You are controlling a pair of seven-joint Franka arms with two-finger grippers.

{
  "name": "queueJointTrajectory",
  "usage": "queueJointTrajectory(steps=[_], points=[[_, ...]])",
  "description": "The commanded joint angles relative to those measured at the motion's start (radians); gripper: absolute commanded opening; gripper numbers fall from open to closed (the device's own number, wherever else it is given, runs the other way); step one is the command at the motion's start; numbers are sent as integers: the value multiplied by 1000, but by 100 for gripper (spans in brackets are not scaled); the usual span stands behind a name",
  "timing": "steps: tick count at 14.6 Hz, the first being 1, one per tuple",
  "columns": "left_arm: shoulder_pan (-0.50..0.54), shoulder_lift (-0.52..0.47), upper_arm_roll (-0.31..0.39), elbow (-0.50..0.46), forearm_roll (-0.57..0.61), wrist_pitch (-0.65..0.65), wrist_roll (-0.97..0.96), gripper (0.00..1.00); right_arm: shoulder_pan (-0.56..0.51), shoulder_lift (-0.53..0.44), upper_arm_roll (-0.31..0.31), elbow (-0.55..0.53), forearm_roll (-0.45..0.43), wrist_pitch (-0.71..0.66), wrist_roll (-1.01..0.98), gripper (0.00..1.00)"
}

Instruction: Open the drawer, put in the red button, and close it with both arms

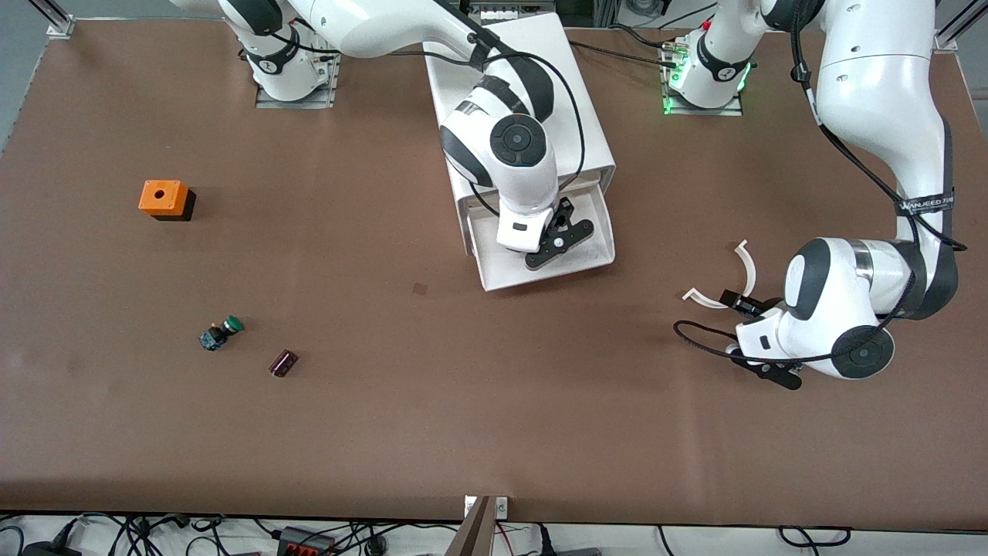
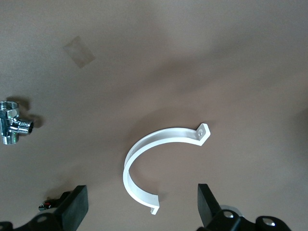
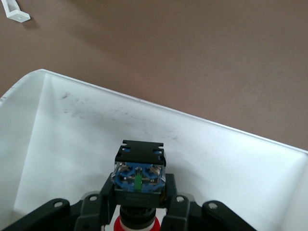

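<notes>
One red button (image 3: 138, 192), its black-and-blue body showing, is pinched by the right hand (image 3: 139, 204) over the drawer (image 3: 72, 125).

Scuffed white plastic drawer (image 3: 86, 125); matt brown table (image 1: 463, 401); shiny metal fitting (image 2: 12, 122).

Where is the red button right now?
The red button is clamped in the right pincer, over the open drawer of the white cabinet.

White drawer (image 1: 494, 272), red button (image 3: 139, 185) with blue-and-black body, orange block (image 1: 163, 196), green-capped button (image 1: 222, 332), brown table (image 1: 463, 401).
</notes>
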Motion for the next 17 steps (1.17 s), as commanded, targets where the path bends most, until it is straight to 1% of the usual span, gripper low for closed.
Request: queueJointTrajectory(steps=[1, 3, 4, 5, 7, 9, 11, 12, 13, 14, 15, 16, 17], points=[[-9, -3, 7, 6, -19, -8, -5, 100, 5, 9, 2, 35, 11, -15, 60, 99], [-12, -3, 6, 6, -18, -8, -5, 100, 27, 3, -2, 43, 10, -6, 248, 100], [-12, -3, 6, 6, -18, -8, -5, 100, 30, 0, -2, 75, 10, -9, 287, 100], [-12, -3, 7, 5, -18, -11, -5, 100, 30, -2, -2, 106, 10, -16, 293, 100], [-9, -3, 6, 6, -22, -13, 4, 100, 12, -23, -4, 127, 10, -16, 289, 100], [-12, -6, 6, 12, -21, -13, -1, 100, -57, -49, -4, 131, 8, -18, 281, 100], [-18, -4, 0, 24, -22, -2, -1, 100, -114, -72, -18, 129, -7, -21, 261, 100], [-33, -6, -5, 47, -22, 16, 5, 100, -161, -89, -16, 127, -30, -25, 234, 100], [-52, -1, -8, 90, -24, 73, 6, 100, -207, -113, -12, 123, -53, -42, 198, 100], [-73, 2, -11, 106, -24, 141, 15, 100, -255, -123, -12, 121, -55, -76, 145, 100], [-98, -1, -11, 103, -34, 182, -3, 100, -296, -140, -12, 121, -53, -137, 94, 100], [-118, 2, -11, 101, -77, 190, -43, 100, -332, -149, -12, 121, -58, -186, 45, 100], [-124, 10, -11, 101, -158, 199, -118, 100, -372, -169, -12, 121, -58, -215, -2, 100]])
